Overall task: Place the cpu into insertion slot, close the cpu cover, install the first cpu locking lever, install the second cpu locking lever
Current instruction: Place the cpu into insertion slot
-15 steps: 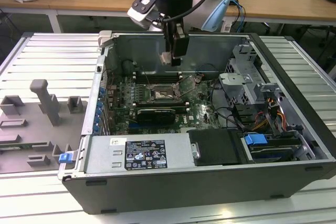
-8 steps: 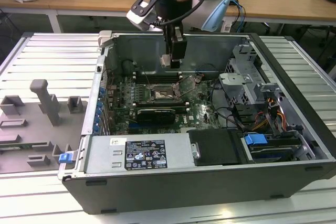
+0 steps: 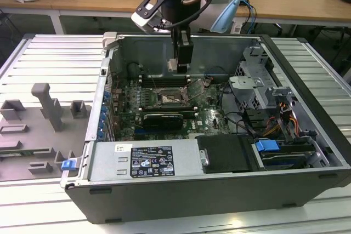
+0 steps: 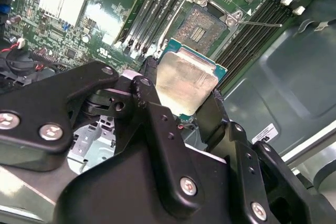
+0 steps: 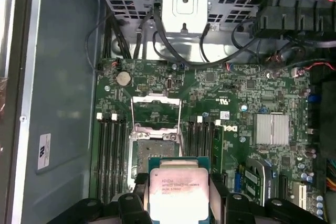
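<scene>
My gripper (image 3: 180,65) hangs inside the open computer case, shut on the cpu (image 3: 172,66). In both wrist views the cpu (image 5: 177,192) (image 4: 185,82) shows its pale metal top, clamped edge to edge between the two black fingers (image 4: 149,85). It is held in the air, apart from the board. The insertion slot (image 3: 171,97) (image 5: 156,142) (image 4: 202,24) lies open on the green board just beyond the chip. The cpu cover (image 5: 156,109) stands swung up behind the slot, and two thin wire levers (image 5: 181,114) are raised beside it.
Black memory slots (image 5: 110,150) flank the socket on both sides. A long black card (image 3: 163,118) and a power supply (image 3: 143,160) lie toward the case front. A drive cage (image 3: 258,86) with cables is at the exterior view's right. A grey fixture tray (image 3: 44,119) sits outside the case.
</scene>
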Robot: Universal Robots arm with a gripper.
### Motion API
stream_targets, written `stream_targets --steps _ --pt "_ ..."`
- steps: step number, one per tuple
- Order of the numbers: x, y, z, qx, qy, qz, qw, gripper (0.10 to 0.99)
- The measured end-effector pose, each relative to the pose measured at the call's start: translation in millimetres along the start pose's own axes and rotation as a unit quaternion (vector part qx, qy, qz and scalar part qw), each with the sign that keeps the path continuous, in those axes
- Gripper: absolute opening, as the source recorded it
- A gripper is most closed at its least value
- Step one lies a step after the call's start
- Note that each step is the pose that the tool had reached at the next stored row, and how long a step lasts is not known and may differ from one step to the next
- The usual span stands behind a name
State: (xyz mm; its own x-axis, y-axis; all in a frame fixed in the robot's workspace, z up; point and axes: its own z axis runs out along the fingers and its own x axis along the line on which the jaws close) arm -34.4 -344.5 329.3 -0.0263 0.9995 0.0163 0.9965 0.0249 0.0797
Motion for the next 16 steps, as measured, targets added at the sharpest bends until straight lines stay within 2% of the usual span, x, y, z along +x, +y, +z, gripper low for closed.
stream_targets --steps 3,16 --pt "-0.1 -0.2 1.9 0.0003 -0.0007 0.009 1.0000 0.541" --pt "-0.2 -1.0 12.2 0.0112 -0.0010 0.012 0.9999 0.541"
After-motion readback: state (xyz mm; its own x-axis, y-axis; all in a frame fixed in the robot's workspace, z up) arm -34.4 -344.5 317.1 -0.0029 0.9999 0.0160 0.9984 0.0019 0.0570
